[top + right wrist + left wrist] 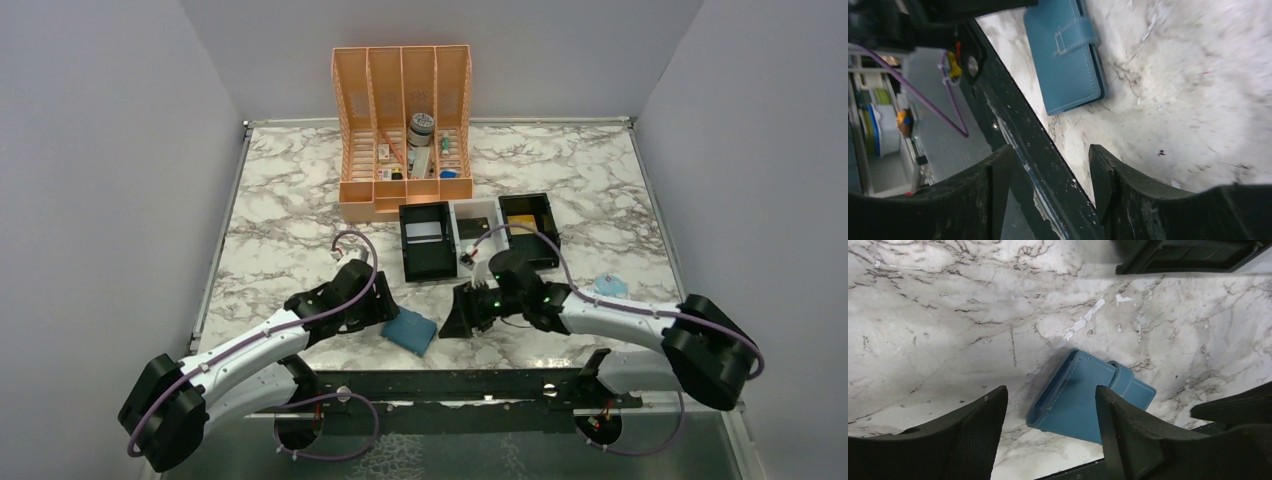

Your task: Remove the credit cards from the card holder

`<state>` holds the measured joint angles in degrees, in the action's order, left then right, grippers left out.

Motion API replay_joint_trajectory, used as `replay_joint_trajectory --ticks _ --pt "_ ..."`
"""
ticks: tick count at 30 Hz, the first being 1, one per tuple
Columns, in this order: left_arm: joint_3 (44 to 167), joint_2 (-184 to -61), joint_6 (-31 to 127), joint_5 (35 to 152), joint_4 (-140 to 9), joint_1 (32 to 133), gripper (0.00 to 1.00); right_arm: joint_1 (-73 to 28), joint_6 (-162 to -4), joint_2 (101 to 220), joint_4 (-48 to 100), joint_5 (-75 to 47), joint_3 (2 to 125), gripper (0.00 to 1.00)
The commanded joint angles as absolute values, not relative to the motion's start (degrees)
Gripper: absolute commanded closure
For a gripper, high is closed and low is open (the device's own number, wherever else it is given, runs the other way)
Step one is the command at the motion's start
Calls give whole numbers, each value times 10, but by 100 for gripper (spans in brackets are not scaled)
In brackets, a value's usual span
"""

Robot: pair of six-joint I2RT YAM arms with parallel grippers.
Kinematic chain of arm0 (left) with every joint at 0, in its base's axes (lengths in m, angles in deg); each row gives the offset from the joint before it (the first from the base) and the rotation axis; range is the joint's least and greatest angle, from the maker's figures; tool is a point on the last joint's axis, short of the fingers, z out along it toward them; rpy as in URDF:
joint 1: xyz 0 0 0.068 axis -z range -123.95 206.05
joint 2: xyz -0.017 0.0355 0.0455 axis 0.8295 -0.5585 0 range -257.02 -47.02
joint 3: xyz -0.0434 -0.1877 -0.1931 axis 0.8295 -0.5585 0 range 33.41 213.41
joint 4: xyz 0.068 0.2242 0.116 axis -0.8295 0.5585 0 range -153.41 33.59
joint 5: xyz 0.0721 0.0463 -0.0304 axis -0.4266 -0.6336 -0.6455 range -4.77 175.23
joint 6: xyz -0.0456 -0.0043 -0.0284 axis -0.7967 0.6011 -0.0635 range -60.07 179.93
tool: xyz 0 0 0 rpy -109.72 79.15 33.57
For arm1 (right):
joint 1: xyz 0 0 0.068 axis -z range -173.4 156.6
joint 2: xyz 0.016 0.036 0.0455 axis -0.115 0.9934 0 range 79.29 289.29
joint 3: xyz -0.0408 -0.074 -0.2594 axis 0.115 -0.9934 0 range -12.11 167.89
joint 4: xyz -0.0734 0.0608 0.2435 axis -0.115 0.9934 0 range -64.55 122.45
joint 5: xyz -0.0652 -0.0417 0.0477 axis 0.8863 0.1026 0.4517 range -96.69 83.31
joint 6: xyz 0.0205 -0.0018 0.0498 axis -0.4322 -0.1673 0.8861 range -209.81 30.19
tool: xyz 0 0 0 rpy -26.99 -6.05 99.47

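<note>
The blue card holder point(410, 332) lies folded shut on the marble near the table's front edge, its strap tab across one end. In the left wrist view the card holder point(1075, 402) sits just beyond my open left gripper point(1050, 407), partly behind the right finger point(1118, 425). In the right wrist view the card holder point(1068, 55) is farther off. My right gripper point(1050, 167) is open and holds nothing, hanging over the marble just right of the card holder. One gold-tan credit card point(522, 220) lies in the tray's right compartment. No card shows in the holder.
A black-and-white three-compartment tray point(478, 212) stands mid-table, with a silver-white card point(425, 233) in its left compartment. An orange file rack point(403, 130) with small items is behind it. A pale blue packet point(608, 286) lies by the right arm. Grey walls enclose three sides.
</note>
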<state>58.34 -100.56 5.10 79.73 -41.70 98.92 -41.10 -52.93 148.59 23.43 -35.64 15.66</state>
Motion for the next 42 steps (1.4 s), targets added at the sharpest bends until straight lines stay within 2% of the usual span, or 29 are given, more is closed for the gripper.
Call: replay_joint_trajectory --ticks 1,8,17,20,24,27,30,32,34,37,42 --pt "571 -997 46 822 -416 989 34 -459 -508 1564 176 -321 177 43" --pt "564 -1013 59 857 -435 989 40 -461 -460 1645 104 -311 189 46" --pt "559 -1046 75 882 -464 989 48 -461 -393 1679 66 -276 192 53" --pt "558 -1058 78 888 -472 989 49 -461 -393 1695 67 -285 198 58" --pt "559 -1065 81 894 -481 989 52 -461 -380 1696 53 -285 193 71" --pt "559 -1068 82 895 -485 989 54 -461 -375 1687 50 -283 190 74" --pt "559 -1070 83 899 -489 989 55 -461 -371 1675 51 -277 190 83" --pt "559 -1068 84 899 -491 989 55 -461 -369 1669 52 -278 190 97" --pt "559 -1065 84 898 -492 989 55 -461 -369 1660 60 -276 190 99" --pt "561 -1053 81 889 -492 989 50 -461 -378 1628 105 -230 191 99" --pt "567 -1012 70 846 -481 989 26 -461 -422 1521 245 -121 190 99"
